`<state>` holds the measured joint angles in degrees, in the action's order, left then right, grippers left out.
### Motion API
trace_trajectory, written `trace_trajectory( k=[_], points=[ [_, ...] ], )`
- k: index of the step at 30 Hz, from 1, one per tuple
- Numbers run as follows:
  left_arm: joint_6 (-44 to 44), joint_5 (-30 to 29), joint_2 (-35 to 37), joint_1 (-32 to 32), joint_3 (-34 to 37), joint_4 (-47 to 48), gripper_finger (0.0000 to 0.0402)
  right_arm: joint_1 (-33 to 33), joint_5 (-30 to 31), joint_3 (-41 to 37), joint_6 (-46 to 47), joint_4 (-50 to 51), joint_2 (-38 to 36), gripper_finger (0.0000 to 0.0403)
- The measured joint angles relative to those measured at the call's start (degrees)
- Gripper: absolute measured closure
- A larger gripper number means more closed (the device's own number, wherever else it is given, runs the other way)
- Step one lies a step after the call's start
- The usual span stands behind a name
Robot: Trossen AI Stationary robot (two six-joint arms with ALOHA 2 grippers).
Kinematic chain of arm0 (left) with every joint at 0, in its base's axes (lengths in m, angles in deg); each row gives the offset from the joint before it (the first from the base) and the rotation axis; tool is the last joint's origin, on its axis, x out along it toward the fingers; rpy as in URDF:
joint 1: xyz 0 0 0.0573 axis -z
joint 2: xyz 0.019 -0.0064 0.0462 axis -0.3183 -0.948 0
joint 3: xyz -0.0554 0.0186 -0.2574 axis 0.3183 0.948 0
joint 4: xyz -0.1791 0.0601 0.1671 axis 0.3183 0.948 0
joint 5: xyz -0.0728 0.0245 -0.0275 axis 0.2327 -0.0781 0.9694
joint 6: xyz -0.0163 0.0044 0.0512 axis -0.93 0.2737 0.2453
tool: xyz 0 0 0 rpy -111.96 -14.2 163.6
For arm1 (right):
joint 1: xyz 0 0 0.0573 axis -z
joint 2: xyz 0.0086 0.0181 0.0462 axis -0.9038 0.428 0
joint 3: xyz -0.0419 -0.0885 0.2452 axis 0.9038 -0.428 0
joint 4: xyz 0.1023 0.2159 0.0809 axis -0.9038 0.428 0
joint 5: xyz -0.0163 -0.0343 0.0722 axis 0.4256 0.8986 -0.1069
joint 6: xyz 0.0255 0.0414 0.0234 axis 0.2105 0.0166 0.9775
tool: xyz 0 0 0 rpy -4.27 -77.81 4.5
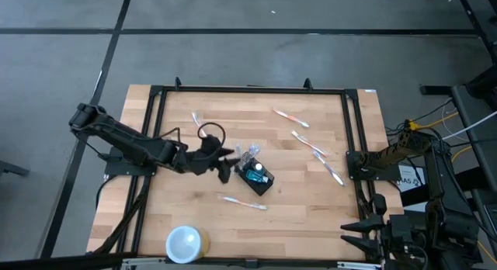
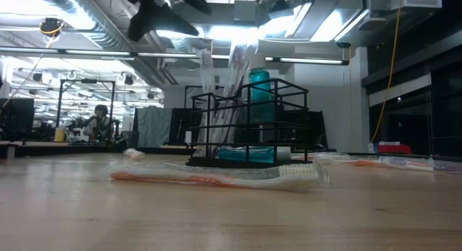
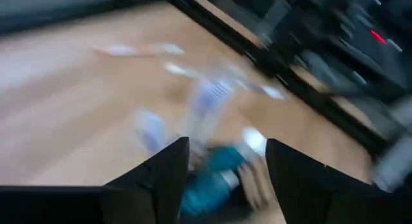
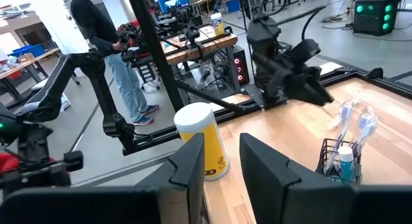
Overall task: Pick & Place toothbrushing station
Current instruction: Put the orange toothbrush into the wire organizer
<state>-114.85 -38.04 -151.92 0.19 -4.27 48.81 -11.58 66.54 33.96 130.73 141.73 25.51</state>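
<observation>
Centrally on the wooden table (image 1: 303, 200) stands the toothbrushing station (image 1: 257, 175), a black wire caddy, upright, already holding wrapped toothbrushes (image 4: 354, 124) and a teal tube (image 2: 259, 89). Left gripper (image 1: 227, 163): poised just beside and above the caddy, jaws released and empty, the caddy lying directly ahead of and below the gap between them; the brushes stand upright in it, probably because the compartments hold them by the handle. In the wrist view, the two dark fingers (image 3: 164, 176) are spread with the teal tube between and beyond them (that view is smeared, so contact cannot be judged). Right gripper (image 4: 222, 169): parked at the table's own right edge, well apart from the caddy, jaws part-way apart and grasping nothing.

Loose wrapped toothbrushes lie flat: one (image 1: 244, 202) near the caddy on the camera side of the low view, several (image 1: 314, 146) towards the right arm. A white-lidded yellow canister sits at the near edge of the board. Black frame rails (image 1: 155, 115) bound the working area; open board remains on all sides of the caddy, widest towards the right.
</observation>
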Motion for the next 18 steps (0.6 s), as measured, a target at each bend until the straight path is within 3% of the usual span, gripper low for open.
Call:
trace_trajectory(
  k=[3, 6, 10, 14, 18],
  points=[
    [-0.1, 8.1, -0.1, 1.8, 0.0, 0.2, 0.0207, 0.0, 0.0, 0.0, -0.4, 0.0, 0.0, 0.0303],
    [-1.8, 11.4, -1.8, 4.9, -0.4, -0.2, 0.0218, 0.0, 0.0, 0.0, -0.9, 0.0, 0.0, 0.0303],
    [-1.9, 11.7, -6.5, 9.4, -3.4, 0.3, 0.0231, 0.0, 0.0, 0.0, -0.9, 0.0, 0.0, 0.0303],
    [0.4, 12.1, -13.0, 11.5, -9.3, 6.5, 0.0235, 0.0, 0.0, 0.0, -0.9, 0.0, 0.0, 0.0303],
    [-5.7, 5.8, -16.5, 11.8, -14.2, 18.8, 0.0235, 0.0, -0.3, 0.0, 0.0, 0.0, 0.0, 0.0303]
  ],
)
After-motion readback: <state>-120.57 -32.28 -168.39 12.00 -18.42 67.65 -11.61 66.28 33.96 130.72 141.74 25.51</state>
